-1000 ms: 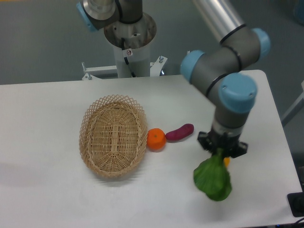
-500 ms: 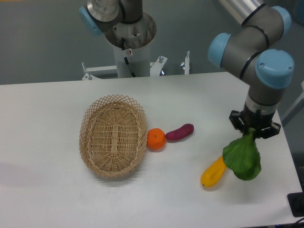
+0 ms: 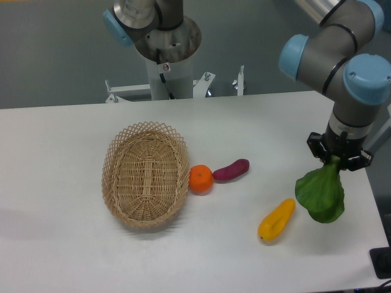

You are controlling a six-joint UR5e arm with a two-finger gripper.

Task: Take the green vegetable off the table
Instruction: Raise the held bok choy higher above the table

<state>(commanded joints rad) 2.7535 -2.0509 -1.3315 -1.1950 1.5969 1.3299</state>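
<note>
One green vegetable held over the worktop

Fixed camera: the tool (image 3: pixel 338 160) grips the green vegetable (image 3: pixel 321 194) by its stem, which the fingers hide; the leaf hangs above the worktop (image 3: pixel 61 244) near its right edge. A yellow vegetable (image 3: pixel 276 220) lies just beside. An orange (image 3: pixel 201 179), a purple vegetable (image 3: pixel 231 170) and a wicker basket (image 3: pixel 145 174) sit close together.
</note>
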